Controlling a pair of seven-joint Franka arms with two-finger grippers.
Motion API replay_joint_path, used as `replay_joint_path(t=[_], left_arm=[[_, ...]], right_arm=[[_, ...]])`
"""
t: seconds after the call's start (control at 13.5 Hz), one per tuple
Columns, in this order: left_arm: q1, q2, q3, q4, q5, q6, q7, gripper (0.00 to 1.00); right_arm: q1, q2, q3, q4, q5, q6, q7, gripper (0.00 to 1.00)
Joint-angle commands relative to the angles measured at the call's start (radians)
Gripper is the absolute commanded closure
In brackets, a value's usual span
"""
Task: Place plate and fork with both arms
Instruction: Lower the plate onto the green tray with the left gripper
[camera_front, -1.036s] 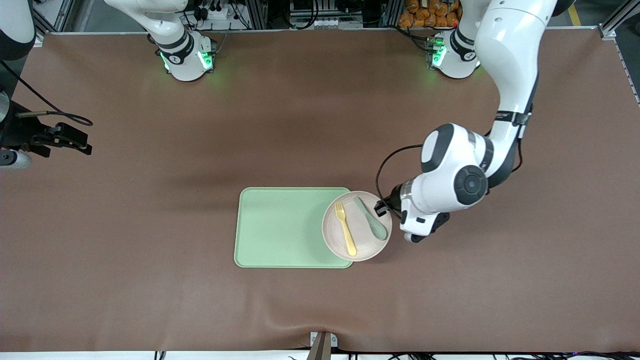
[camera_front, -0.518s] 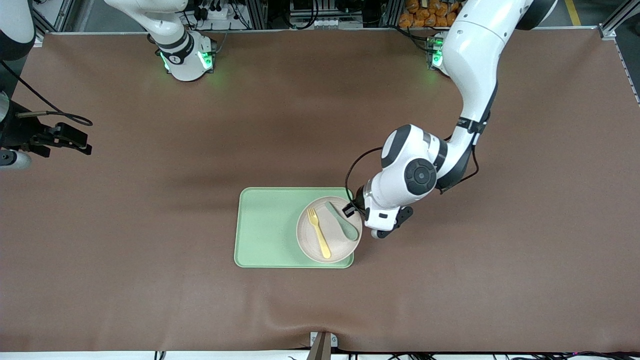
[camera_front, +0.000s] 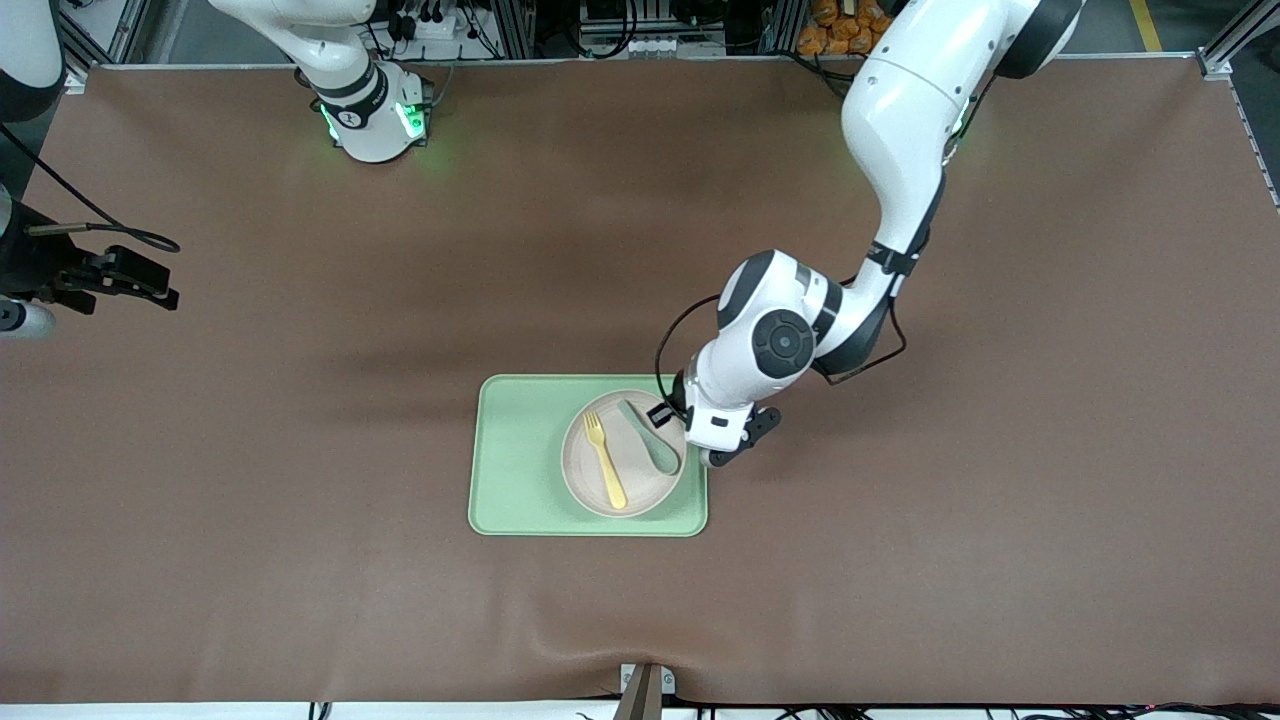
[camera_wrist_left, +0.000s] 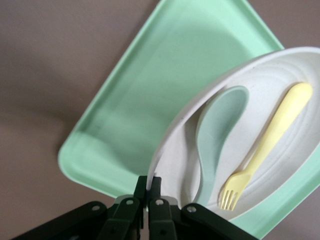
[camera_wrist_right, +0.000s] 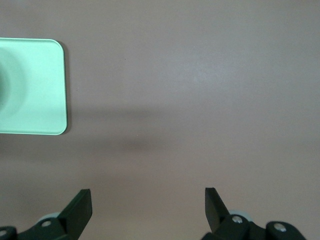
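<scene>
Presently, the left arm (camera_front: 900, 130) reaches down from its base at the table's top edge, elbow bent back toward the tray (camera_front: 515, 460), with the wrist turned low over the tray's end nearest the left arm's side. The left gripper (camera_wrist_left: 148, 187) is clamped shut on the plate (camera_front: 590, 480), pinching the rim at roughly the plate's 1 to 2 o'clock as the front view shows it; in the left wrist view the two black fingers (camera_wrist_left: 141, 186) meet tightly on the off-white edge. The plate sits over the tray, at the end toward the left arm; whether it rests flat or is held slightly tilted cannot be told. On the plate lie the fork (camera_front: 604, 459), tines toward 11 o'clock, and beside it the grey-green spoon (camera_front: 648, 437), handle toward 11 o'clock.

The right arm (camera_front: 330, 50) waits at the table's edge. The right gripper (camera_wrist_right: 148, 202) hangs over bare brown table (camera_front: 300, 300), jaws spread wide and holding nothing.
</scene>
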Motion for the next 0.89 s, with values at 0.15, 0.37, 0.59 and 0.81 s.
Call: replay_joint_path(t=[0.15, 0.37, 0.59, 0.81], left_arm=[[-0.048, 0.055, 0.009, 0.034, -0.021, 0.081, -0.044, 1.00], [-0.068, 0.079, 0.012, 0.036, -0.019, 0.132, -0.049, 1.00], [-0.087, 0.082, 0.018, 0.034, -0.016, 0.166, -0.046, 0.93], [-0.120, 0.073, 0.035, 0.028, 0.074, 0.177, -0.038, 0.00]], right_arm=[[-0.025, 0.006, 0.017, 0.000, 0.006, -0.004, -0.014, 0.00], [-0.028, 0.006, 0.017, 0.000, 0.006, -0.017, -0.012, 0.00], [-0.029, 0.005, 0.017, 0.000, 0.006, -0.017, -0.012, 0.00], [-0.025, 0.006, 0.018, 0.002, 0.008, -0.014, -0.014, 0.00]])
